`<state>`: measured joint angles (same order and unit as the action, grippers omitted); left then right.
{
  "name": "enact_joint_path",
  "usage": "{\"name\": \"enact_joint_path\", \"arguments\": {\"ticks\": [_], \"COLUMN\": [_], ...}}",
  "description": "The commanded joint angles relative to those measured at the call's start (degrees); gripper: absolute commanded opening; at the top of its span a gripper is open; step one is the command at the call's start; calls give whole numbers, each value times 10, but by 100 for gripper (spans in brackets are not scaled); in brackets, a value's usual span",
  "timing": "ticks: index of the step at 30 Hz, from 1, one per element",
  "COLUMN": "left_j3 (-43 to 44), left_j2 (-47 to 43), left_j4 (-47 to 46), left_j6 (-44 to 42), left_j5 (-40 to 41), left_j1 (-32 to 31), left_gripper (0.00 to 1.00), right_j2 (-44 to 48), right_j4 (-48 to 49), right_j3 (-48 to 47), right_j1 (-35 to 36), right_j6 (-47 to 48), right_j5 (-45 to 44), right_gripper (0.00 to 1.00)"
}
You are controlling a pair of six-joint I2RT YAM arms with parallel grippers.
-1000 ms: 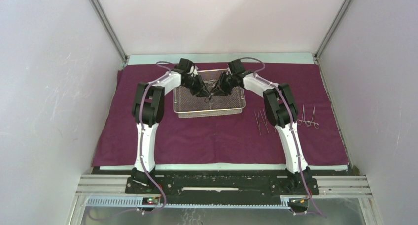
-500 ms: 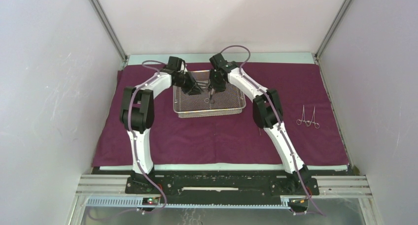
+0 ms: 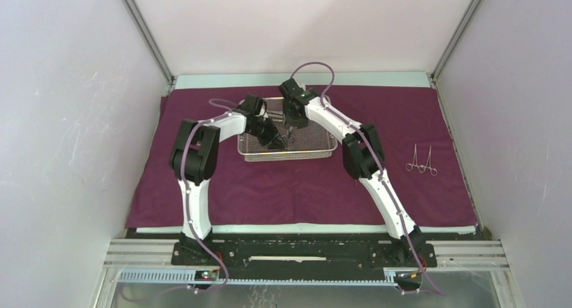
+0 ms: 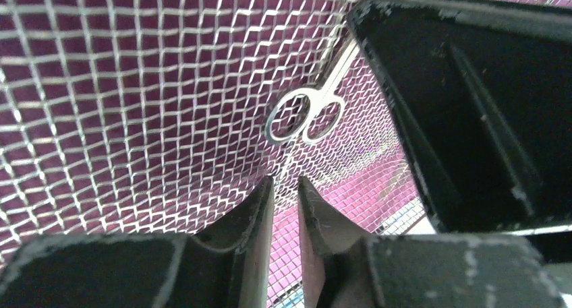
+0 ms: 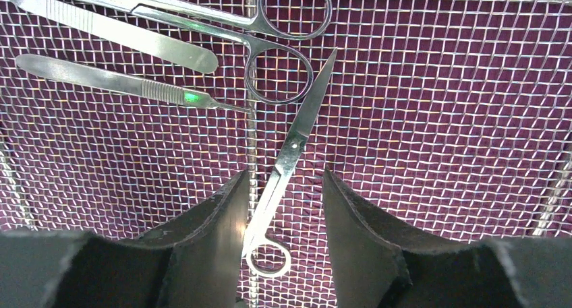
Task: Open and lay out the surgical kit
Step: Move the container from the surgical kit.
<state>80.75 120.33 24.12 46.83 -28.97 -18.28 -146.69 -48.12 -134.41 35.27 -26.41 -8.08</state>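
Maroon cloth [image 3: 303, 187] with forceps [image 3: 421, 161], overhead only.

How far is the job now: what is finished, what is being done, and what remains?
Done: the cloth wrap lies spread open, with forceps laid out on it. In hand: the right tool stands open astride scissors in the mesh tray. Left: these scissors and other instruments there must still come out.

- The left gripper [image 3: 275, 143] and right gripper [image 3: 291, 123] crowd the wire-mesh tray [image 3: 290, 157], apparently almost touching.
- Bare maroon cloth [image 3: 155, 180] gives room on the left; forceps [image 3: 421, 164] occupy the far right.
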Motion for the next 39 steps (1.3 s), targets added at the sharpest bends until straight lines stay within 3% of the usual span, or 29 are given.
{"name": "enact_joint_path", "arguments": {"ticks": [1,7,22,32,39], "left_j3": [-51,-104,-237,-301,-315], "left_j2": [-53,-108,-205,-237,-264], "left_j4": [-15,-25,-81,-141,-155], "left_j6": [11,6,35,87,94], "left_j5": [7,0,-5,16,20], "left_j1": [0,-3,-59,-132,-139], "left_gripper": [25,25,25,24,24], "right_j2": [4,75,186,183,198], "right_j4": [-62,-12,35,37,41], "right_j3": [12,138,314,314,334], "right_j1": [9,19,53,56,64], "right_j6": [14,15,2,-5,-10], "right_j5": [-18,-22,-4,-2,-4], "right_gripper": [53,51,52,52,47]}}
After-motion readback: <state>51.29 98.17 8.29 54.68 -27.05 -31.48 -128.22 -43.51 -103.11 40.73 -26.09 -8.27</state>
